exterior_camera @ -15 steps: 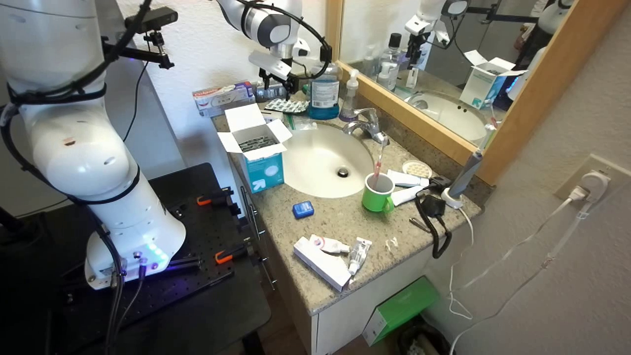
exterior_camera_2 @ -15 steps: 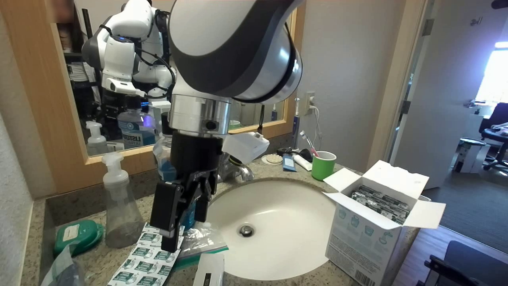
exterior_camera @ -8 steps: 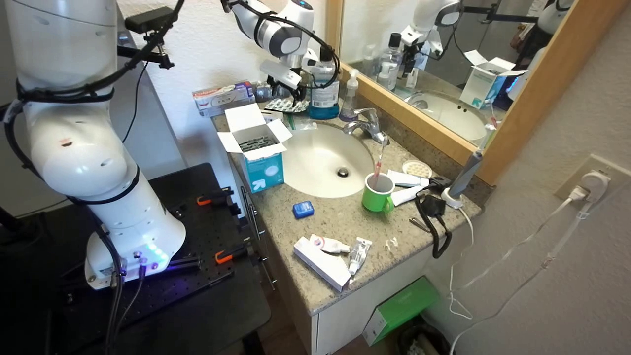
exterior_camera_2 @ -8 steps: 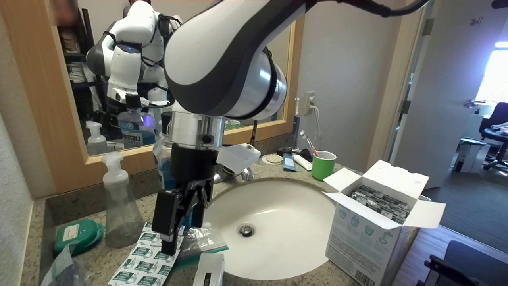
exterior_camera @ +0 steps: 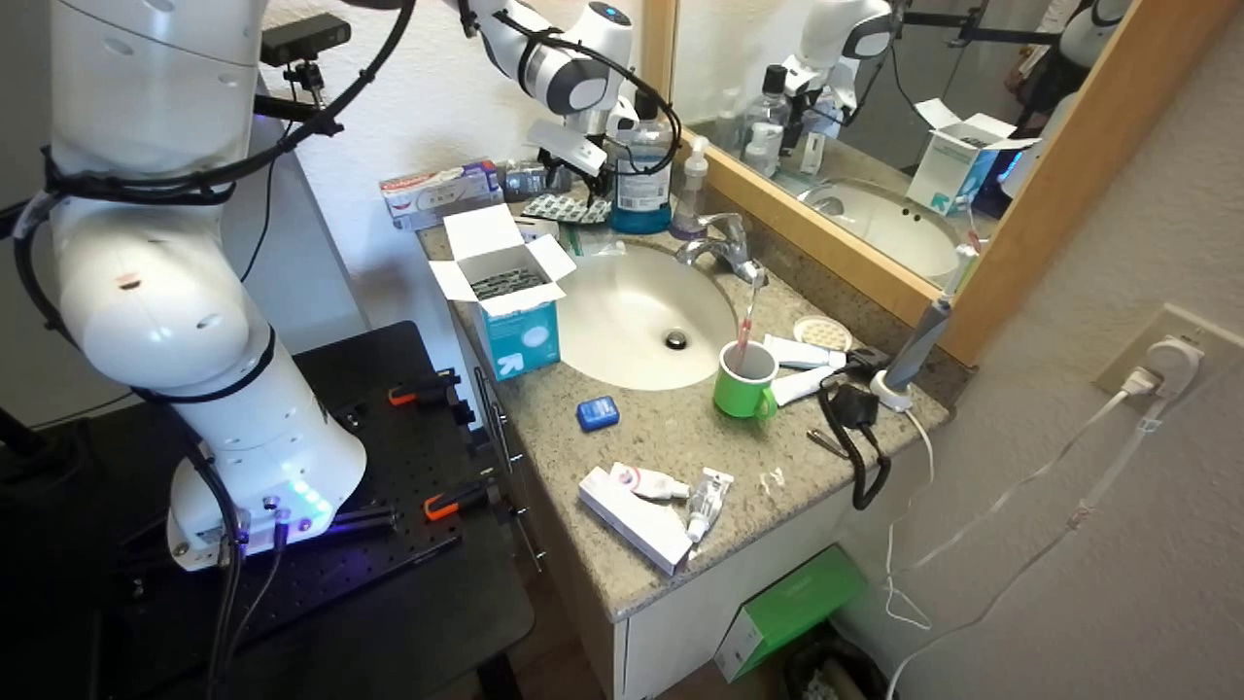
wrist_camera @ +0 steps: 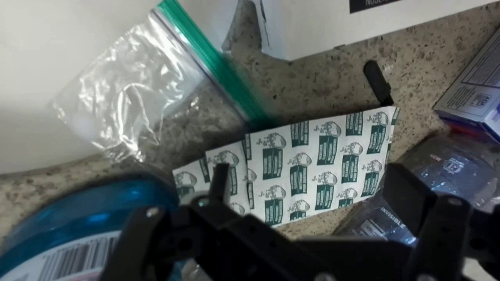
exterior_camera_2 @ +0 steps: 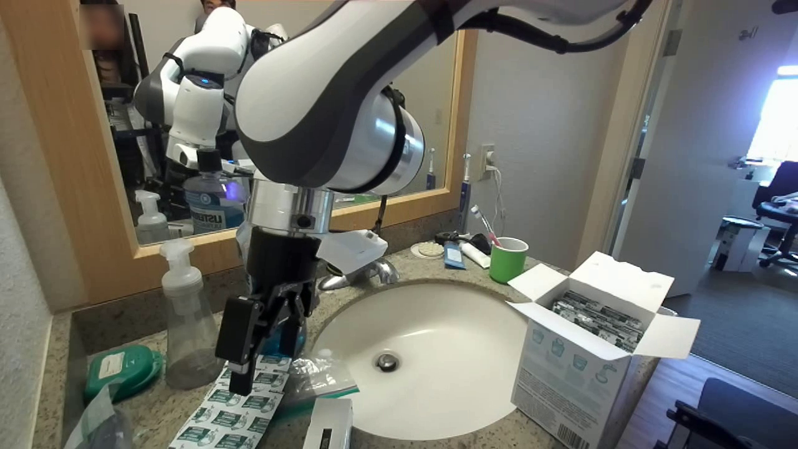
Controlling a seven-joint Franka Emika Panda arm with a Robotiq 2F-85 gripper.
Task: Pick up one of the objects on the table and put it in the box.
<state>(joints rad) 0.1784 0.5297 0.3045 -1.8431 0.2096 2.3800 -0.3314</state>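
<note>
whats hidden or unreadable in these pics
Blue bottle: wrist view, cut off by left and bottom edges, partly behind the tool.
Printed sheet: in an exterior view, end cut off by bottom edge.
Box: in an exterior view, packets hide its floor; side print too small to read.

Pale textured wall (exterior_camera: 1098,262), wood-framed mirror (exterior_camera: 894,136). Grey door (exterior_camera_2: 692,143) stands open: grey carpet (exterior_camera_2: 729,318), dark office chair (exterior_camera_2: 776,181), blown-out window (exterior_camera_2: 773,121) beyond.

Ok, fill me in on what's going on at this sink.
A robot arm reaches over the counter, its gripper open and empty above a green-and-white printed sheet. The sheet is not grasped yet. The teal-sided box stands open by the sink, printed packaging showing inside.
</note>
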